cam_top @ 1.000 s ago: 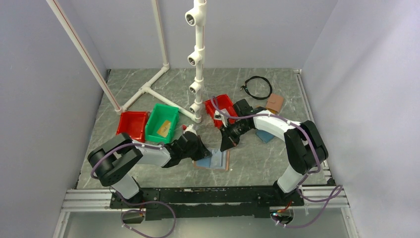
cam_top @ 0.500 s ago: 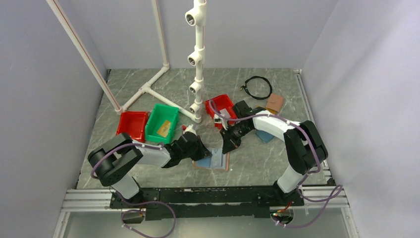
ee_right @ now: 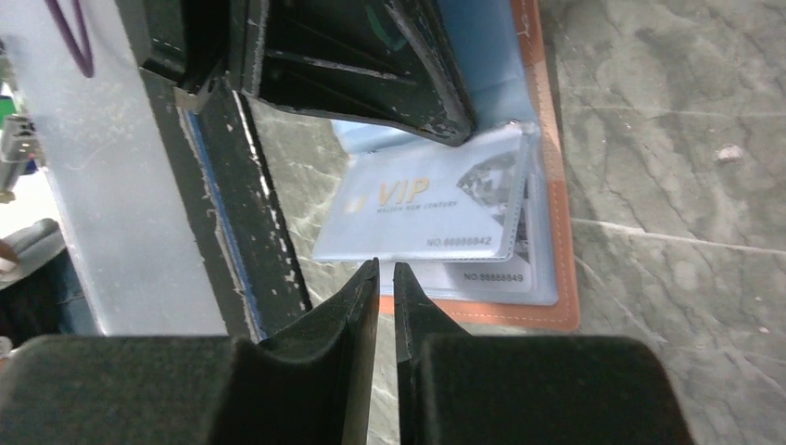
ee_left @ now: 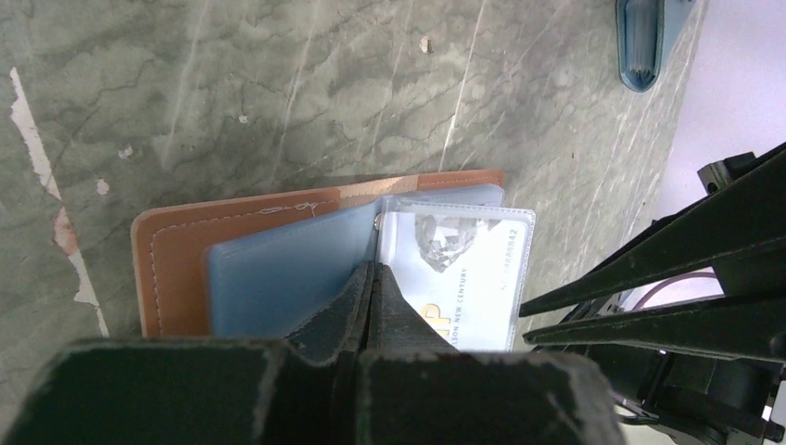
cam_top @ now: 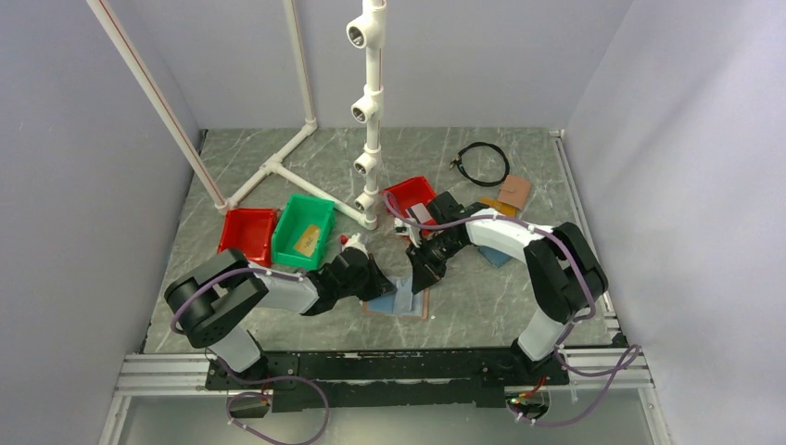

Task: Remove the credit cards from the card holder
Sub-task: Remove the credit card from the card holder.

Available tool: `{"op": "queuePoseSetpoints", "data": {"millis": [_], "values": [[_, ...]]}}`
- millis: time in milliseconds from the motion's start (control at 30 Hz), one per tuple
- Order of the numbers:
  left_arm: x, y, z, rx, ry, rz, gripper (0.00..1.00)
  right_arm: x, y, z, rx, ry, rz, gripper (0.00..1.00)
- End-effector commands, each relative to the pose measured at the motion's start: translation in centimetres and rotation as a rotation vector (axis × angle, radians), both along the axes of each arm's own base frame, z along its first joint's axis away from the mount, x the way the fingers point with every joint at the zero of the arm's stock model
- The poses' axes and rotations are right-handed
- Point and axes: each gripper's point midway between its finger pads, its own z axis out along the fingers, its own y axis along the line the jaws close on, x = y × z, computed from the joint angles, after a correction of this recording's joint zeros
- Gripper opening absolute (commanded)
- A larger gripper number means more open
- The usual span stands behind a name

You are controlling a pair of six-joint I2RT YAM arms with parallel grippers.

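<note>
So the card holder [cam_top: 397,301] lies open between both arms, cards in their sleeves: nothing out yet. Left gripper [ee_left: 373,278] pinches its blue lining (closed tight). Right gripper [ee_right: 385,273], nearly shut, empty, hovers beside the VIP card [ee_right: 428,206].

holder [ee_left: 171,264]: tan leather bifold with pale stitching and light blue lining, lying open and flat on the counter near its front edge.
top card [ee_right: 431,206]: grey-white, marked "VIP" in gold beside a diamond picture, in a clear sleeve raised off the lining.
lower card [ee_right: 491,274]: pale, in the sleeve beneath; only its number strip shows.
</note>
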Motion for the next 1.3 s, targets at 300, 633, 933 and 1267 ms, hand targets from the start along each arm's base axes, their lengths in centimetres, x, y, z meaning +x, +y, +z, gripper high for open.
{"op": "queuePoseSetpoints", "data": {"millis": [300, 633, 933, 1267], "values": [[-1.9, 0.9, -0.8, -0.027, 0.007, -0.061, 0.3, 0.2, 3.1, 1.4, 0.173, 0.085, -0.034, 0.19], [-2.3, 0.8, -0.2, -0.174, 0.012, -0.082, 0.41, 0.1, 3.6, 1.4, 0.202, 0.124, -0.05, 0.19], [-2.2, 1.5, -0.2, -0.2, 0.025, -0.06, 0.47, -0.8, 4.1, 1.4, 0.233, 0.133, -0.026, 0.18], [-1.9, 2.9, 0.2, -0.137, 0.017, -0.007, 0.55, -0.7, 4.5, 1.1, 0.231, 0.097, -0.025, 0.17]]}}
